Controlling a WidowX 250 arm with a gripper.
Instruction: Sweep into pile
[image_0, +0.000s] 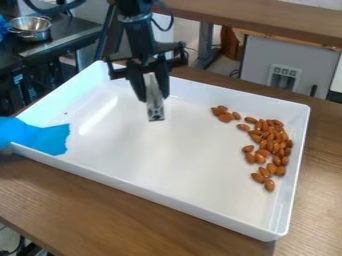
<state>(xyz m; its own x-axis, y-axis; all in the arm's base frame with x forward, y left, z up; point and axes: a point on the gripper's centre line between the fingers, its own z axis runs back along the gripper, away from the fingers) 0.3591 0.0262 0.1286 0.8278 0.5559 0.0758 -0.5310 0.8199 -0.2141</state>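
My gripper (153, 94) hangs over the back left part of the white tray (153, 192), shut on a flat silver tool (155, 110). That tool points down, its lower end above the tray floor; whether it touches the floor I cannot tell. Many brown almonds (269, 142) lie along the tray's right side in a loose, uneven band. A few more almonds (224, 116) form a small cluster at the band's back left end, well to the right of the tool.
A blue cloth (40, 136) drapes over the tray's left corner. The tray stands on a wooden table (87, 200). Behind at the upper left, a metal colander (31, 28) sits on a dark counter. Raised walls enclose the tray.
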